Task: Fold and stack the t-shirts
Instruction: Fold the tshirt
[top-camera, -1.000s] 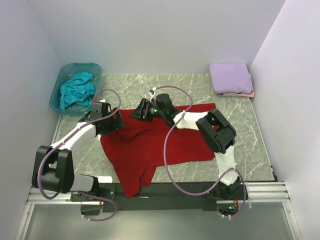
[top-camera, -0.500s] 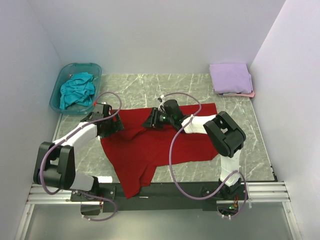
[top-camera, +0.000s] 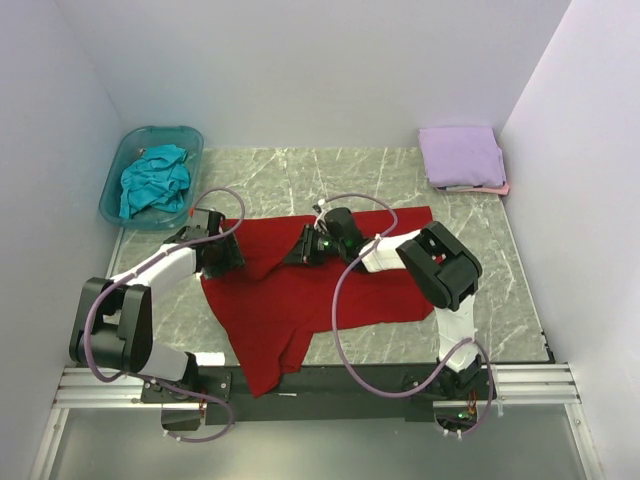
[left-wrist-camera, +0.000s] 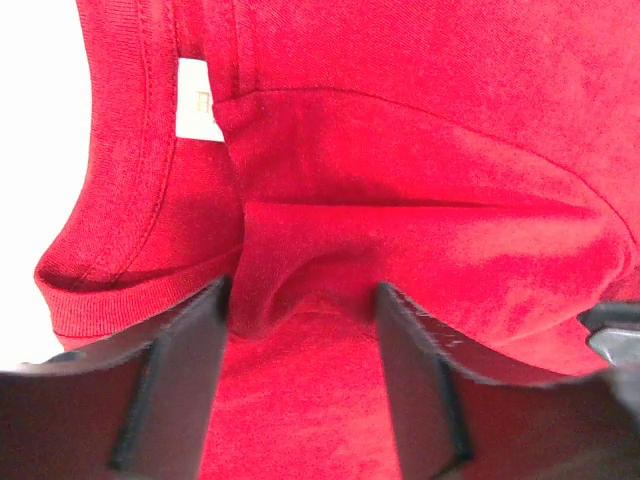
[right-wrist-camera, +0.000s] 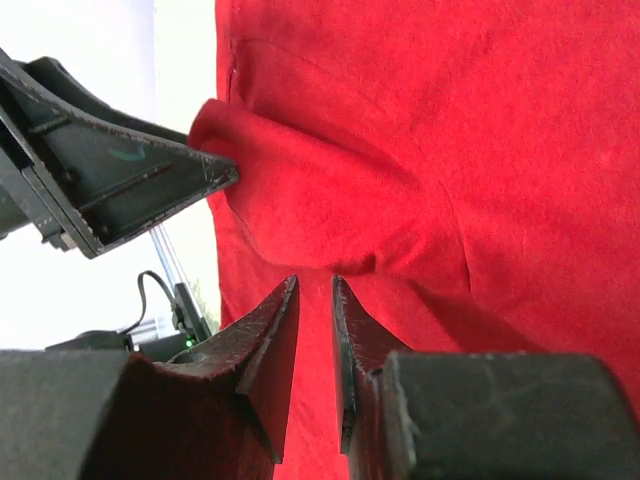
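The deep red t-shirt (top-camera: 300, 290) lies spread on the marble table, its lower part hanging over the near edge. My left gripper (top-camera: 228, 255) is at its upper left; in the left wrist view (left-wrist-camera: 302, 295) the jaws are open, astride a raised ridge of red cloth (left-wrist-camera: 400, 150) by the collar label (left-wrist-camera: 195, 100). My right gripper (top-camera: 303, 247) is at the shirt's upper middle; in its wrist view (right-wrist-camera: 315, 280) the jaws are nearly closed, with nothing between them, just above the red cloth (right-wrist-camera: 450, 150). The teal t-shirt (top-camera: 155, 178) lies crumpled in the tub. The folded lavender t-shirt (top-camera: 460, 155) lies on the pale pink one (top-camera: 495, 188) at the back right.
The translucent blue-green tub (top-camera: 160, 130) stands at the back left corner. White walls close in the table on three sides. The left gripper's finger (right-wrist-camera: 100, 180) shows close by in the right wrist view. Purple cables loop over both arms.
The right gripper has moved right and toward me along the shirt's upper part. The bunched cloth between the two grippers and the upper edge lie much as before. The left gripper has shifted slightly.
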